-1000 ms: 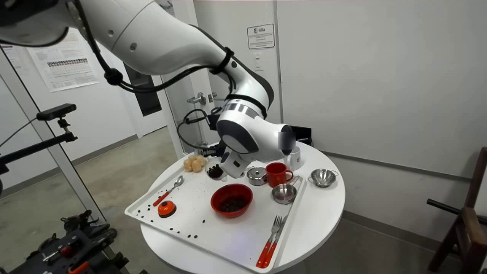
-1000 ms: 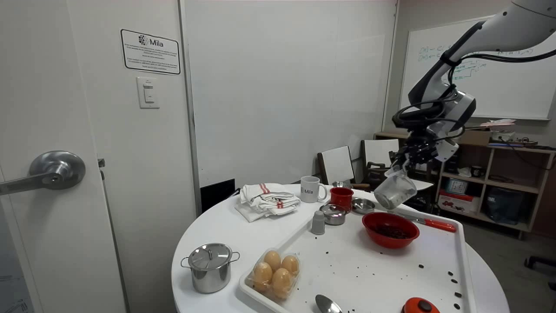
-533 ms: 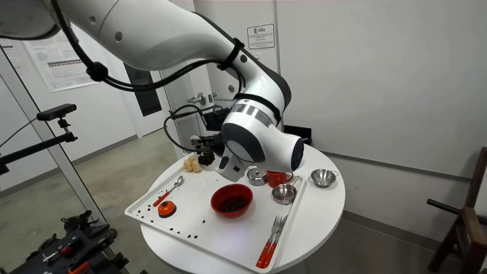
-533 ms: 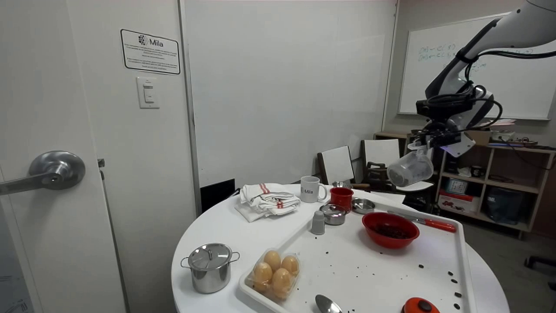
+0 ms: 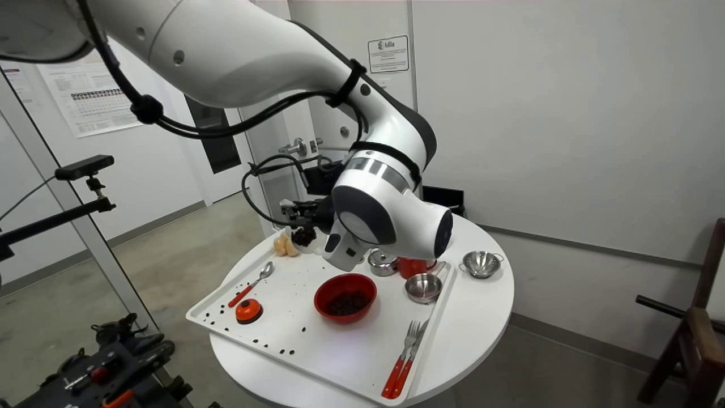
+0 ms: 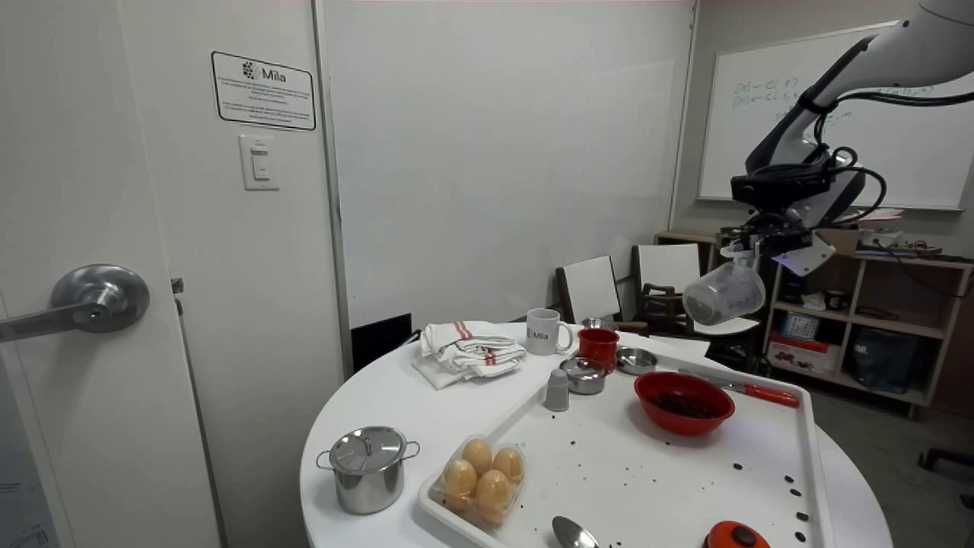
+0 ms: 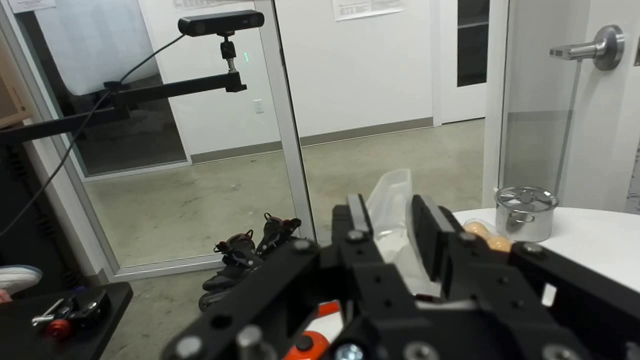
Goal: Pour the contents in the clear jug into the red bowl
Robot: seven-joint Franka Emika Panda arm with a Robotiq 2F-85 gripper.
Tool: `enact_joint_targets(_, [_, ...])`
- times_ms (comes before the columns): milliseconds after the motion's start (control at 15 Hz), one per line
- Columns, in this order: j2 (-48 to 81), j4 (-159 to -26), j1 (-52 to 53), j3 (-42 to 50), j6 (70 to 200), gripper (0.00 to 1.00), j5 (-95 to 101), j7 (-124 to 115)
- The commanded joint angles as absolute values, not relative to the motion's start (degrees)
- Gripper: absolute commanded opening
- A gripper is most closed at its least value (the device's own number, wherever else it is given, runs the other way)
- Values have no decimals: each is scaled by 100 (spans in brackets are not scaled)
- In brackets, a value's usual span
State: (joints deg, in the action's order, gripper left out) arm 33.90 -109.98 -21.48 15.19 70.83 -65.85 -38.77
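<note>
Where the white tray point(image 5: 334, 362) has its near corner in an exterior view, we've got fork point(image 5: 402, 359) and knife point(image 5: 409, 364) side by side. Dark bits point(image 5: 291, 352) along its near edge. Red bowl point(image 5: 340, 284) mid-tray, dark pieces point(image 5: 346, 305) inside. Then orange-red dome point(image 5: 248, 311) and spoon point(image 5: 251, 285) by the left edge, small metal pan point(image 5: 423, 297) by the right; colander point(image 5: 481, 265) at the right edge of the round worktop point(image 5: 478, 317). The clear jug point(image 6: 724, 294) is up in the air, tilted, well apart from the bowl; it has dark pieces inside. Gripper point(image 7: 389, 217) is pinched narrow on it. Last, eggs point(image 5: 286, 246) by the tray's far left corner.
</note>
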Motion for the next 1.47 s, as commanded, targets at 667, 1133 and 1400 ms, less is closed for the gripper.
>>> enact_joint_targets(667, [4988, -9041, -2061, 1196, 6389, 9, -7167, -5279])
enact_joint_targets(1133, [5430, -8538, -2488, 1166, 5291, 9, -7255, -5308])
enact_joint_targets(1400, [5621, -8320, -2545, 1164, 4861, 9, -7366, -5346])
